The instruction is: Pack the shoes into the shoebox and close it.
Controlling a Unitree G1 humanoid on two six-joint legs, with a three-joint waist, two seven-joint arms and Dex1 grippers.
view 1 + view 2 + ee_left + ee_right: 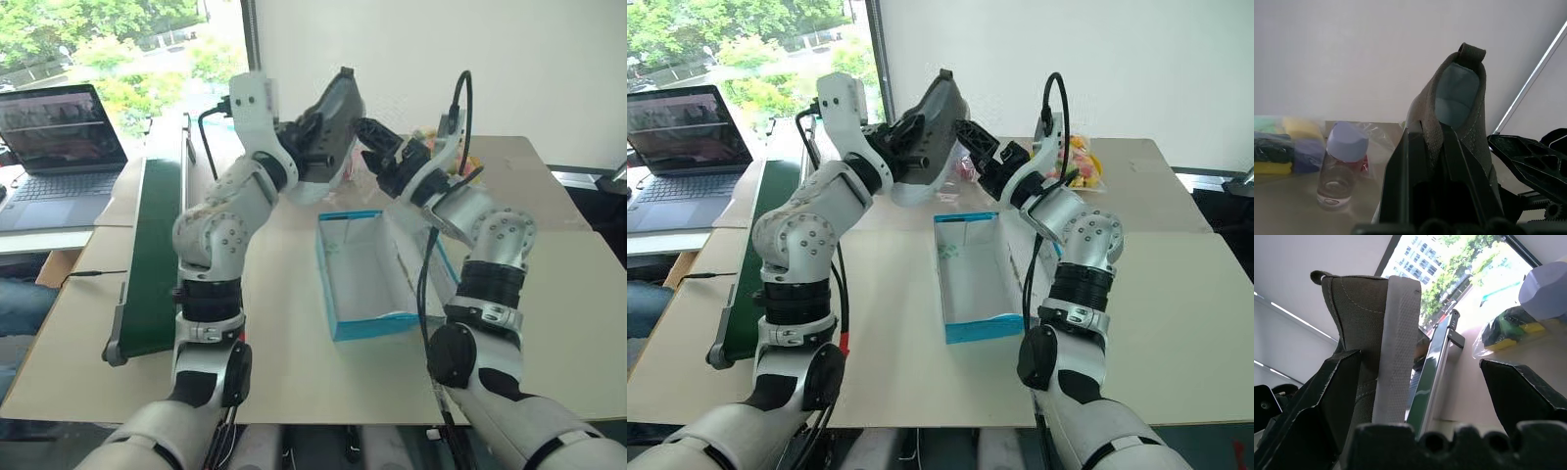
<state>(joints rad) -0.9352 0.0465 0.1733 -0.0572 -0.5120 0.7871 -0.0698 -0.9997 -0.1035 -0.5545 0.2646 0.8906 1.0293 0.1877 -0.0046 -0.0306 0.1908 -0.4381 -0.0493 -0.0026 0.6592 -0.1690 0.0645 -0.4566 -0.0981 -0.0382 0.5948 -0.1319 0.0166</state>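
One grey shoe (340, 110) with a whitish sole hangs tilted in the air over the far end of the shoebox (338, 294), a blue box that lies open with its white inside bare. My left gripper (315, 140) is shut on the shoe's collar; in the left wrist view its fingers (1415, 161) pinch the grey fabric (1459, 93). My right gripper (375, 147) stands open just right of the shoe. In the right wrist view the heel and white sole (1398, 333) sit close to one finger (1317, 401), between the spread jaws.
A long green conveyor (152, 264) runs along the table's left side, with a laptop (59, 137) beyond it. Bags of colourful items (1083, 157) and a small bottle with a lilac cap (1342, 161) stand at the back of the table.
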